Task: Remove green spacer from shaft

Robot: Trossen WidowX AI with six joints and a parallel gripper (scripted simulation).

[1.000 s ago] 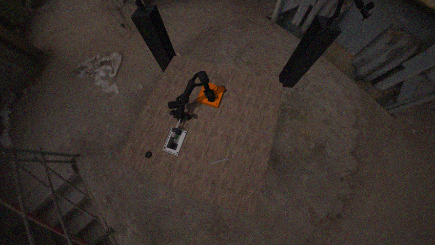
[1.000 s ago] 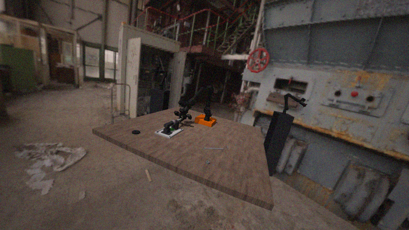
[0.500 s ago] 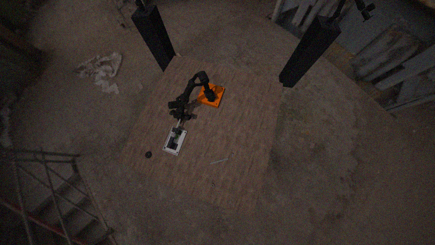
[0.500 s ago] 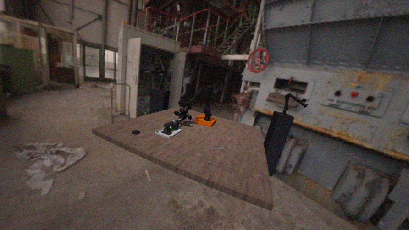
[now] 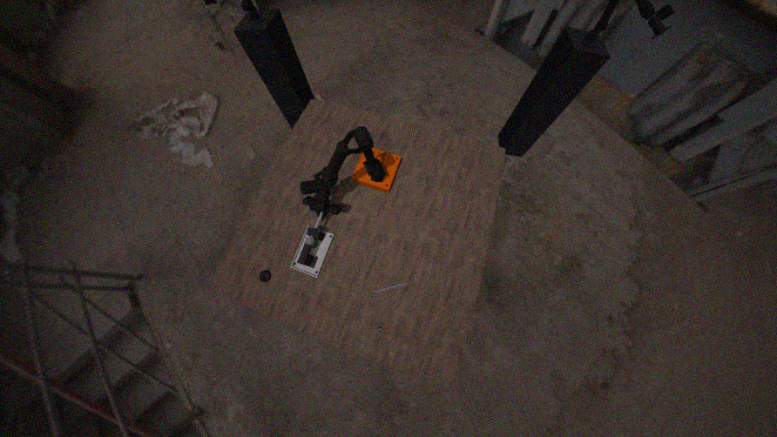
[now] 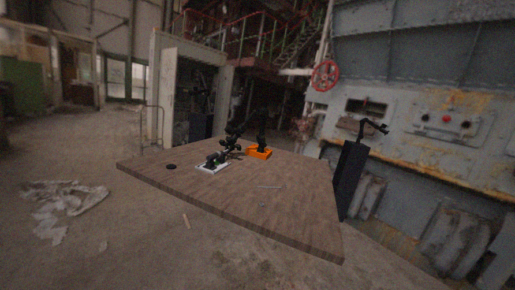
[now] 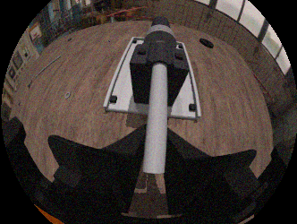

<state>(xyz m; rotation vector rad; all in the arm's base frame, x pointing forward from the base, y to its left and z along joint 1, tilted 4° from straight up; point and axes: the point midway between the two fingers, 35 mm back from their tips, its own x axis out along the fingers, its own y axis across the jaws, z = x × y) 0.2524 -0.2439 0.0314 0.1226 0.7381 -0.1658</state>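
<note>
My gripper [image 5: 320,212] [image 6: 228,149] [image 7: 154,129] is shut on the pale grey shaft [image 5: 318,219] [image 7: 157,112], near its free end. The shaft runs from the fingers into the near dark block [image 5: 315,232] [image 7: 140,78] on the white base plate [image 5: 322,255] [image 6: 213,172] [image 7: 122,96]. The green spacer [image 5: 315,244] [image 6: 216,162] shows as a small patch between the dark blocks. It looks low, under the shaft line, but is too small to tell whether it is free. The wrist view hides it behind the near block. Other spacers cannot be told apart.
A black disc [image 5: 264,276] [image 6: 171,166] [image 7: 206,43] lies beyond the plate. A thin grey rod [image 5: 391,286] [image 6: 269,187] [image 7: 45,70] and a small ring [image 5: 380,329] [image 6: 261,204] [image 7: 67,95] lie off to one side. My arm stands on an orange base [image 5: 395,169] [image 6: 264,155].
</note>
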